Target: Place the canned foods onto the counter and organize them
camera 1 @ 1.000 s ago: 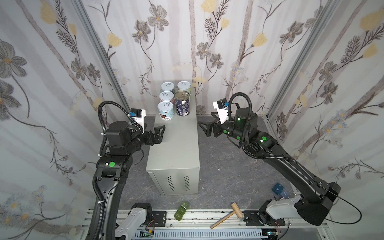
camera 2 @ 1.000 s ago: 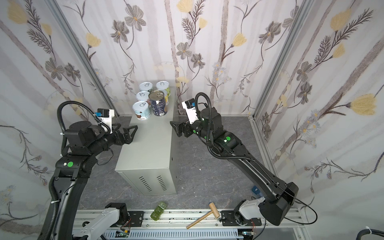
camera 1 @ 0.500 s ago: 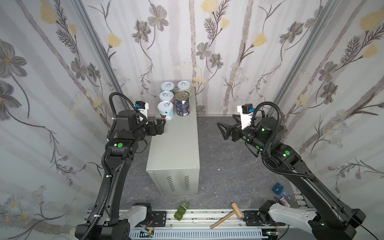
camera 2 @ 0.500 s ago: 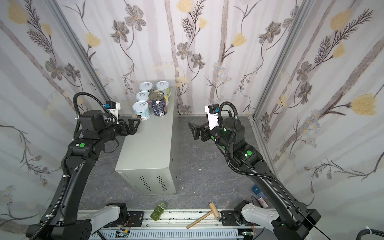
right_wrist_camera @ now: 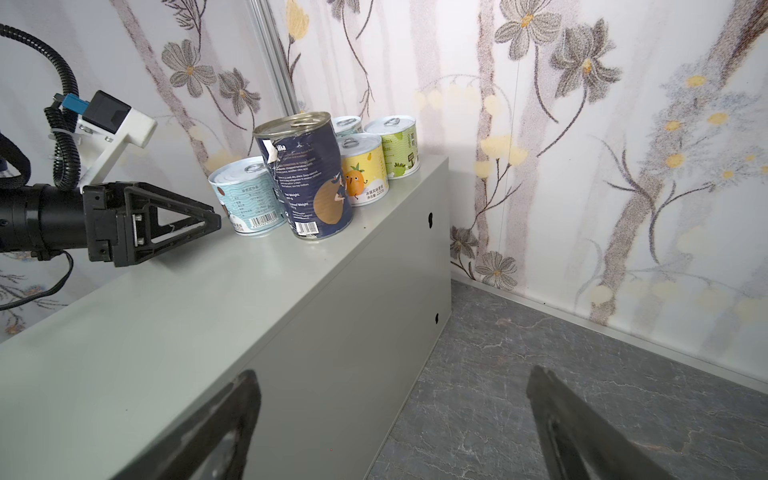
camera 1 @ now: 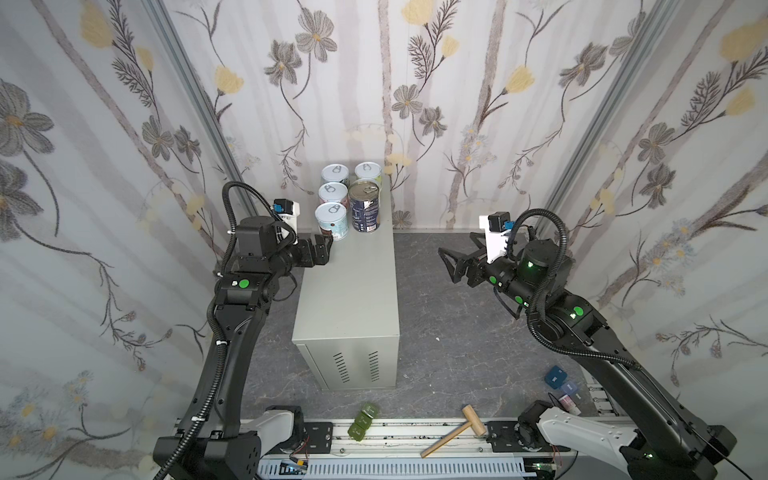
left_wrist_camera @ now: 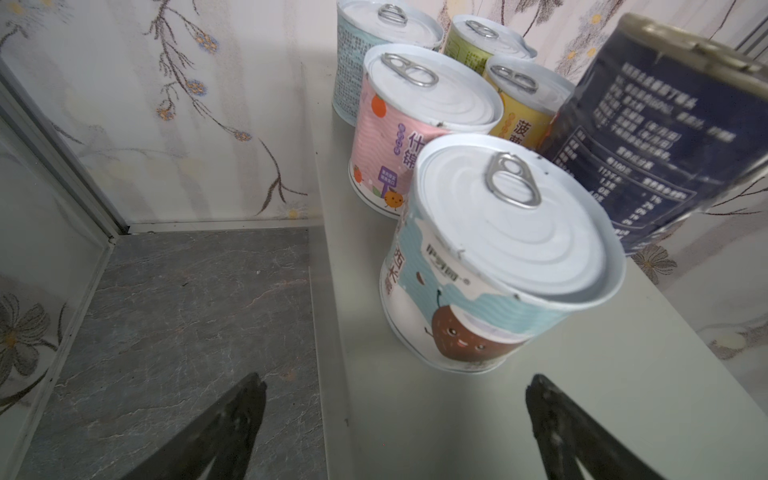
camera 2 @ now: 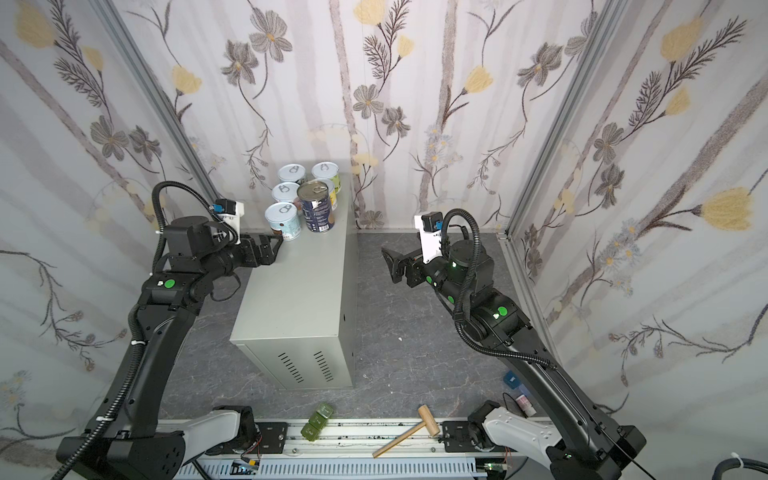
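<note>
Several canned foods stand grouped at the far end of the counter [camera 1: 349,291], a beige-grey metal box. Nearest is a short can with a light-blue label [camera 1: 331,220], beside the tall navy can [camera 1: 364,205]. A pink can [left_wrist_camera: 399,124] and a yellow can [right_wrist_camera: 361,170] stand behind them, with two more at the back. My left gripper [camera 1: 329,248] hovers open over the counter's left edge, just short of the light-blue can [left_wrist_camera: 490,266], with nothing between its fingers. My right gripper [camera 1: 455,249] is open and empty above the floor to the right of the counter.
Green blocks [camera 1: 363,419] and a wooden mallet [camera 1: 455,430] lie by the front rail. Small blue items [camera 1: 556,376] sit on the floor near the right arm's base. Flowered walls close in on three sides. Dark marbled floor [camera 1: 457,332] surrounds the counter.
My right gripper has drawn back to the right, away from the counter. My left gripper has shifted slightly towards the cans. Both have stayed open, and the cans have not moved.
</note>
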{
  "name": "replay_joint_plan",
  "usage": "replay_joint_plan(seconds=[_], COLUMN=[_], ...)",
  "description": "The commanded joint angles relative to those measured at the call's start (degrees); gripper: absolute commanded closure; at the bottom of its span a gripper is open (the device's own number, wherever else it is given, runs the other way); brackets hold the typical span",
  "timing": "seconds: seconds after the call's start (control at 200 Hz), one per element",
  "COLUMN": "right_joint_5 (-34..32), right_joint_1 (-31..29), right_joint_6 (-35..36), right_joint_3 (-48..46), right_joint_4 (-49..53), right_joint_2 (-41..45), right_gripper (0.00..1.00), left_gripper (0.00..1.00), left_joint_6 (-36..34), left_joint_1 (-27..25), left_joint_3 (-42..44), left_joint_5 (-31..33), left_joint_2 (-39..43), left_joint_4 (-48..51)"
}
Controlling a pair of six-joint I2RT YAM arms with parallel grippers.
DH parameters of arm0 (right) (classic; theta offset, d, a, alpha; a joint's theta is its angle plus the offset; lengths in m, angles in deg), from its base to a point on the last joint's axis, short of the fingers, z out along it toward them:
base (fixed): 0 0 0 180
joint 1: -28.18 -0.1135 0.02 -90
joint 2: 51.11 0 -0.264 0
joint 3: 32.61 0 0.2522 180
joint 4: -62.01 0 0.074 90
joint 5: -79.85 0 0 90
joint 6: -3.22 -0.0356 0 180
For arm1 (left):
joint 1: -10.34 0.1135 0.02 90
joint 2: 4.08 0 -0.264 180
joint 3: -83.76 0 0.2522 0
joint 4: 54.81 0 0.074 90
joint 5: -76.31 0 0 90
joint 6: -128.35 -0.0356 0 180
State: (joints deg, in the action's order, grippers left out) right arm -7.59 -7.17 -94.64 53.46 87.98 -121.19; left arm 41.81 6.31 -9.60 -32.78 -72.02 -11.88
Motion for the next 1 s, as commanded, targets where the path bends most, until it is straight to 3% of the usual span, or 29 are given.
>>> replay_joint_plan(seconds=[0.0, 0.999], right_joint_5=[-0.4, -0.5], right_joint_1=[0.1, 0.1], right_joint_6=[-0.1, -0.8], right_joint_3=[-0.4, -1.8], right_joint_4=[-2.5, -3.4], right_joint_2=[0.0, 1.0], right_gripper=[0.0, 0.0], left_gripper=[0.0, 0.0], left_joint_6=[1.3, 2.5], left_joint_1=[-0.1, -0.1], left_joint_3=[0.2, 0.2], left_joint_5=[-1.6, 1.9], left_joint_2=[-0.4, -3.4], left_joint_4=[-2.9, -6.8])
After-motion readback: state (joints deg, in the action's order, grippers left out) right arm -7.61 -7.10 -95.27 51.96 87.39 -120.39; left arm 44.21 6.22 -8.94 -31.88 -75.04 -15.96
